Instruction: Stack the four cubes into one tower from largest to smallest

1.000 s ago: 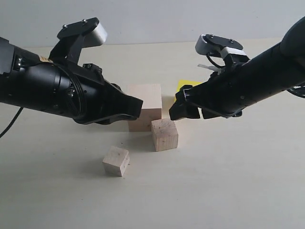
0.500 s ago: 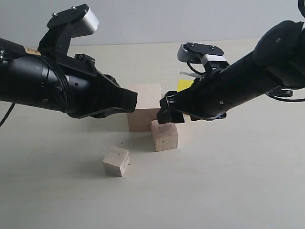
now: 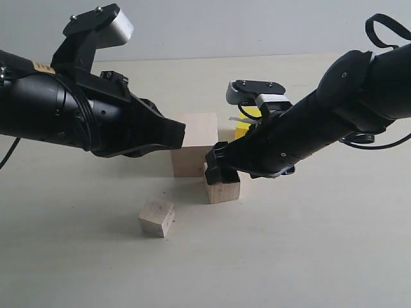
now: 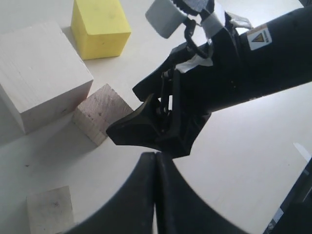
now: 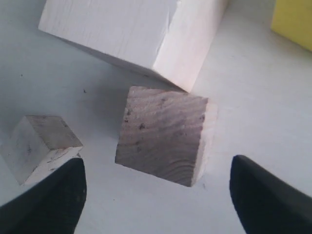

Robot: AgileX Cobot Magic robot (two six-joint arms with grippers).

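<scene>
Over the medium wooden cube (image 3: 223, 183), the right gripper (image 3: 217, 168) has come down and forward from its higher, more withdrawn position of a second ago; its jaws stand wide apart, one on each side of the cube in the right wrist view, with no contact visible. The left gripper (image 3: 172, 136) has barely moved over that second and now hovers with its jaws pressed together, holding nothing, in front of the large wooden cube (image 3: 194, 144).

None of the cubes has moved. The medium cube stands on the table (image 3: 321, 256) just in front of the large one. The small wooden cube (image 3: 156, 217) sits apart, nearer the camera. The yellow cube (image 3: 243, 127) is behind the right arm, mostly hidden. No stacking has been done yet.

Judgement: the right arm is lining up a grasp on the medium cube, although the yellow cube would belong on the large one first.

Writing: a triangular warning sticker (image 4: 259, 37) on the right arm, text illegible. No brand readable.
</scene>
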